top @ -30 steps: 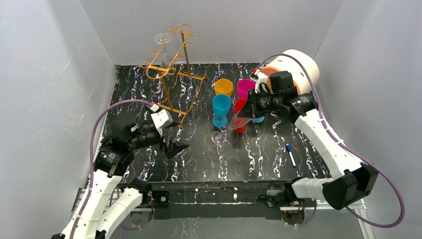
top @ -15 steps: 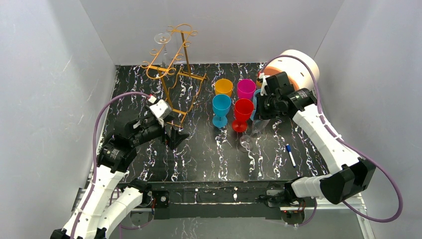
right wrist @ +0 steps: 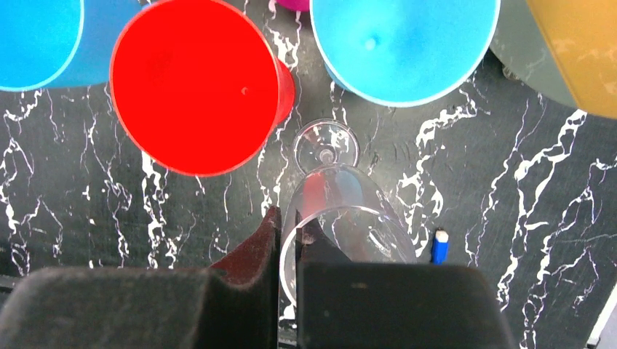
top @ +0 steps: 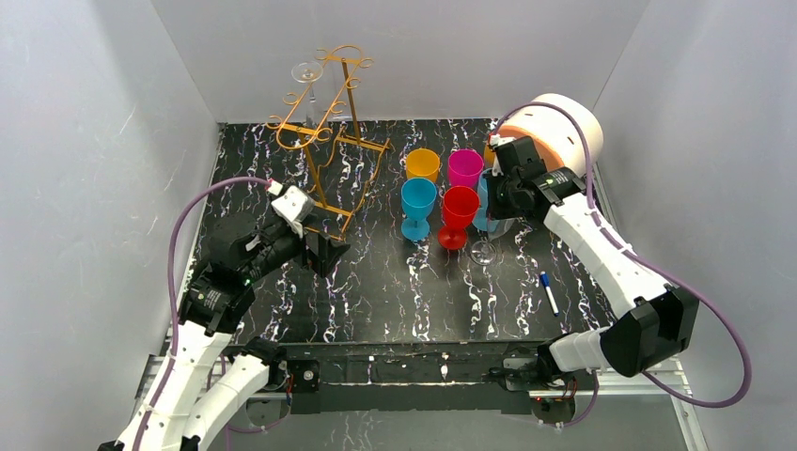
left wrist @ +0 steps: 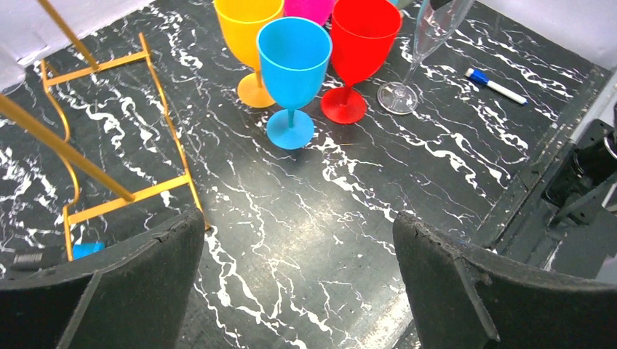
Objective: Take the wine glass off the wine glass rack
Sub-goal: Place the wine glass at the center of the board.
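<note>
Wine glass (right wrist: pixel 342 211) is off the wine glass rack (left wrist: pixel 65 147): upright at centre right of the top view, just beside the red goblet (right wrist: pixel 193 83), foot on or just above the counter (top: pixel 376 301); contact unclear. Right end effector (right wrist: pixel 289 243) is clenched on its rim, one finger inside the bowl, wrist pointing down. Remaining, by my reading: let go and clear away. A second clear glass (top: pixel 305 71) seems to hang at the rack top, upper left. Left end effector (left wrist: pixel 298 240) is released, jaws wide, high near the rack.

Bright, even light falls from above, and shadows are faint and soft. A pale sheen lies mid-surface on the table (left wrist: pixel 313 218). Close foregrounds in the wrist views blur slightly.
</note>
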You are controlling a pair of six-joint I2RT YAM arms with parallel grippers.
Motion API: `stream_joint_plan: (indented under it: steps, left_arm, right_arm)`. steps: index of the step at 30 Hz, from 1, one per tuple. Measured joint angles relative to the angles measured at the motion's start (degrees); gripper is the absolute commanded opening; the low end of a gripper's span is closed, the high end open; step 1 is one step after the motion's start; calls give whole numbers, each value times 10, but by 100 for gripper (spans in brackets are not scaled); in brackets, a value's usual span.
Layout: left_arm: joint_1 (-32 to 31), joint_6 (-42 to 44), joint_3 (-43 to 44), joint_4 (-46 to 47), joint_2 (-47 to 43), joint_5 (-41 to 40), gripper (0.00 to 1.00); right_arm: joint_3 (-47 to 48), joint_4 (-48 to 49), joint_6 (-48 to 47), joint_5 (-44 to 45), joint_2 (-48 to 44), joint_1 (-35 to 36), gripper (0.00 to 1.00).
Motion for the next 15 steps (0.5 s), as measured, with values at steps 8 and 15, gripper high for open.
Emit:
stream_joint_plan:
  steps: [8,15]
  left_arm:
    - [0,-14,11,-8,7,-64,98]
    - [0,-21,30,-21,-1,-143,98]
  right_arm:
    - [10,32,0,5,27,1,13]
    - [22,22,1,0,51,1,48]
